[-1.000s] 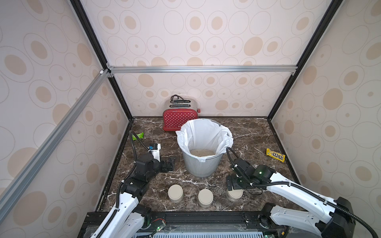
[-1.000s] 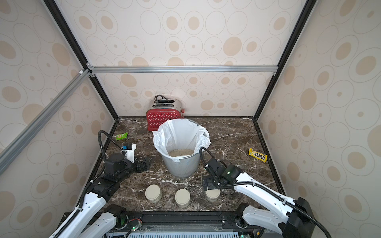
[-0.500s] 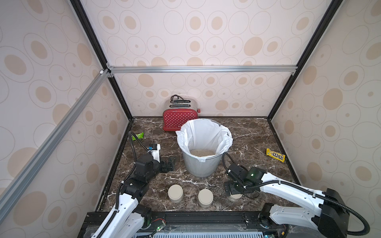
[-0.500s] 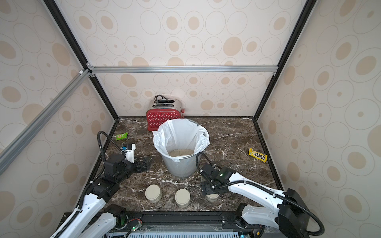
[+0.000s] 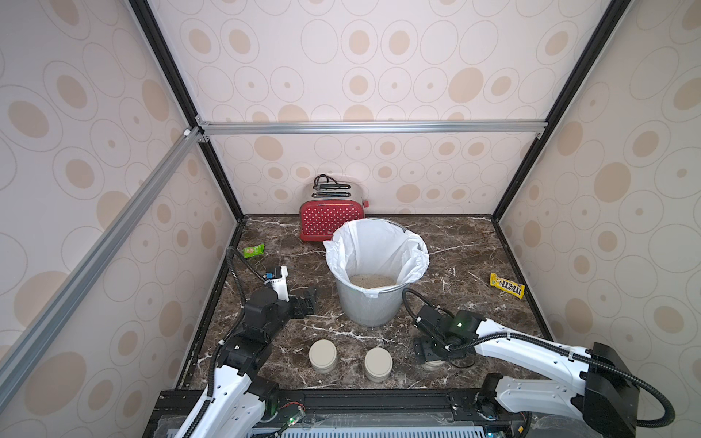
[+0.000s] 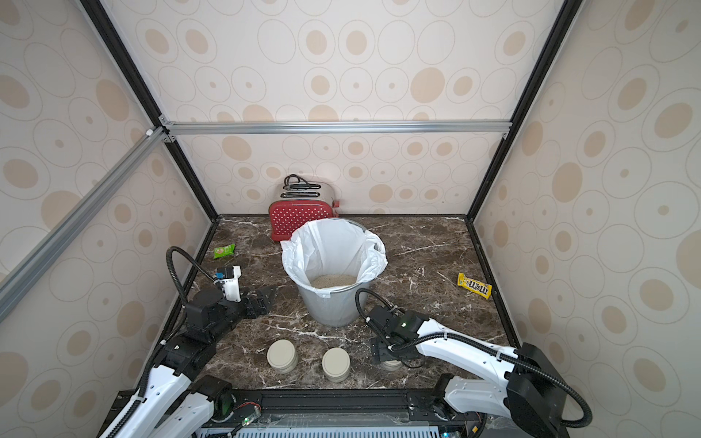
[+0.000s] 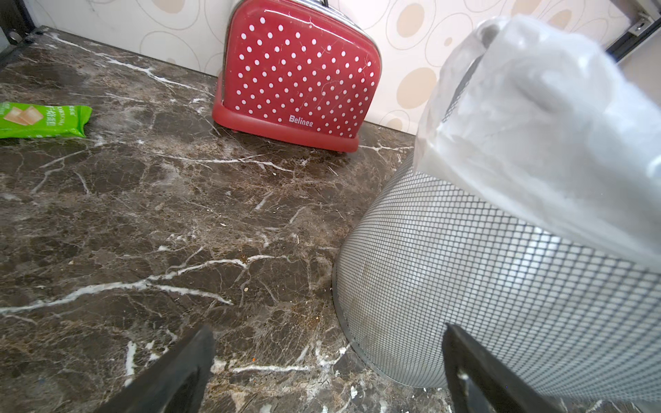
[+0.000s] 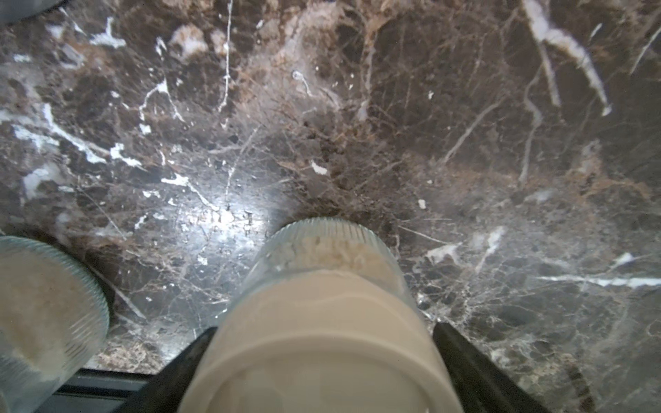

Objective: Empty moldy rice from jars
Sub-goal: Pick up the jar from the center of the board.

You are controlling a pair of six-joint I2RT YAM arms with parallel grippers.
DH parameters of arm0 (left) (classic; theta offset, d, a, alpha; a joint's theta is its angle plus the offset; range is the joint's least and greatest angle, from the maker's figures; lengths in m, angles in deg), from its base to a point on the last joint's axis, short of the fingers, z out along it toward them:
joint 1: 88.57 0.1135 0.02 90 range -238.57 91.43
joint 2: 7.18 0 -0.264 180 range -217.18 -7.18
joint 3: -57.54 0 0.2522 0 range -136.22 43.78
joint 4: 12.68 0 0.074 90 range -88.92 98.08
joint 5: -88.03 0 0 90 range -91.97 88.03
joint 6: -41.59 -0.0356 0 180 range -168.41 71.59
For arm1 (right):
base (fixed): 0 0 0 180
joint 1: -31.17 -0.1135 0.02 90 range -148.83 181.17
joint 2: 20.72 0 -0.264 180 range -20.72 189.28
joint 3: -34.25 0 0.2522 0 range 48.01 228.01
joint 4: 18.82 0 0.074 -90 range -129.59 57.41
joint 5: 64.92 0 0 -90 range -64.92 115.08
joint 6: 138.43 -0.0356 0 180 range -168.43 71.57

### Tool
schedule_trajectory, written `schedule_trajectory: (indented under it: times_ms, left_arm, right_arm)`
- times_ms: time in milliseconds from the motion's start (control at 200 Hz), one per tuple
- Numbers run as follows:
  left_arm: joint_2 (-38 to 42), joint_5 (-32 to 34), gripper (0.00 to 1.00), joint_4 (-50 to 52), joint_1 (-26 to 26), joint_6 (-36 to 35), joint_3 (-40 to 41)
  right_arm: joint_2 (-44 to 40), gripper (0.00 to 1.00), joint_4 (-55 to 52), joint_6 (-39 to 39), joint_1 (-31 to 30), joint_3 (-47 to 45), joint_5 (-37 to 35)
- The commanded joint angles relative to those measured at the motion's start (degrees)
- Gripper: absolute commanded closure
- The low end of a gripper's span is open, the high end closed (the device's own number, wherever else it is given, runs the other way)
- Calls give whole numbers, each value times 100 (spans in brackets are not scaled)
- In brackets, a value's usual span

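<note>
Three lidded jars stood in a row along the front of the counter (image 5: pixel 455 242): the left jar (image 5: pixel 322 355), the middle jar (image 5: pixel 378 364) and the right jar (image 5: pixel 433 365). The right hand (image 5: pixel 430 354) pointed down over the right jar, with a finger on either side of its lid. Whether they pressed it could not be told. Rice (image 8: pixel 322 252) showed through the glass, and more lay in the lined bin (image 5: pixel 370 307) behind. The left hand (image 5: pixel 308 300) hung spread and empty beside the bin.

Overhead stereo pair, close wrist views
</note>
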Motion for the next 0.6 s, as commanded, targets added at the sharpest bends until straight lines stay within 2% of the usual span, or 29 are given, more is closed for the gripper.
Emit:
schedule_trajectory:
  times_ms: [0, 165, 315, 596]
  left_arm:
    - [-77, 30, 1, -93, -38, 99, 42]
    - [-174, -60, 1, -136, -43, 176, 10]
    - [-118, -56, 1, -138, -40, 172, 4]
    - [-110, -61, 1, -129, -35, 146, -2]
  right_arm:
    - [-48, 12, -92, -175, -46, -90, -164]
    - [-90, 14, -115, -203, -45, -125, -138]
    - [-113, 8, -145, -223, -42, -134, -117]
    - [-82, 8, -205, -205, -42, -90, -3]
